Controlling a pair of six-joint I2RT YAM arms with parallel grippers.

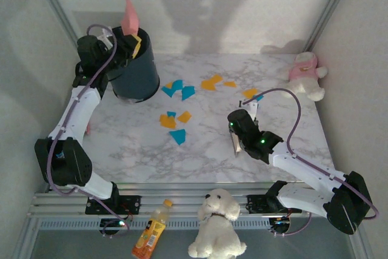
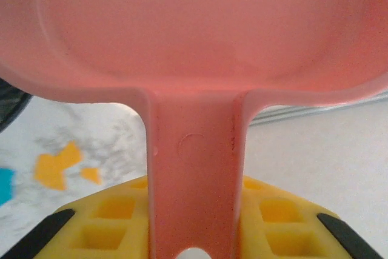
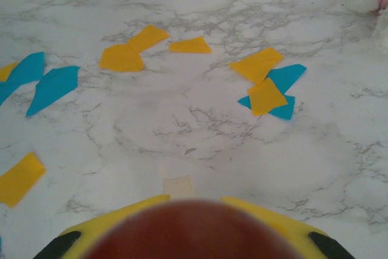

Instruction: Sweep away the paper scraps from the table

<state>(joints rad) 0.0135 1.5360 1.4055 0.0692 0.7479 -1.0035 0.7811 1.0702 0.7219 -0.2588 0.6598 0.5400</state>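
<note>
Orange and teal paper scraps (image 1: pixel 177 88) lie scattered over the middle of the white marble table (image 1: pixel 139 150). More of them show ahead in the right wrist view (image 3: pixel 124 54) and a few in the left wrist view (image 2: pixel 57 165). My left gripper (image 1: pixel 125 43) is raised at the back left, over the rim of a dark bin, shut on the handle of a pink dustpan (image 2: pixel 194 168) whose pan points upward (image 1: pixel 129 15). My right gripper (image 1: pixel 239 133) sits low right of centre, near the scraps, shut on a small brush whose handle is blurred reddish-brown against the lens.
The dark round bin (image 1: pixel 136 71) stands at the back left. A pink-and-white plush (image 1: pixel 306 74) sits at the back right corner. A white plush dog (image 1: pixel 215 219) and an orange bottle (image 1: pixel 151 230) lie beyond the front rail. A small beige patch (image 3: pixel 179 185) marks the tabletop.
</note>
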